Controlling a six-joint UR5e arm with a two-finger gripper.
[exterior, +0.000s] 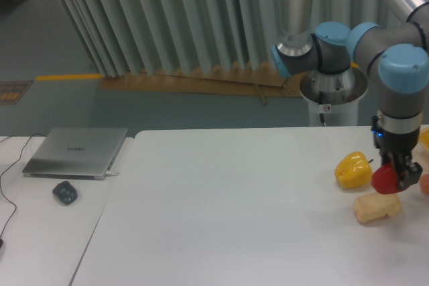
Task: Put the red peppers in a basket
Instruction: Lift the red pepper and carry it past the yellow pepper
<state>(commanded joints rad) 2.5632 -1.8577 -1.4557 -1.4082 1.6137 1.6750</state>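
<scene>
The red pepper (385, 180) hangs above the table at the far right, held in my gripper (394, 177), which is shut on it from above. It is lifted clear of the table, just above the pale tan bread-like lump (377, 208) and to the right of the yellow pepper (352, 170). No basket can be made out clearly; only a sliver of something yellow shows at the right frame edge.
A closed silver laptop (77, 152) and a dark mouse (65, 193) lie on the left side table. An orange-pink object (425, 183) peeks in at the right edge. The arm's base (333, 88) stands behind the white table (221, 212).
</scene>
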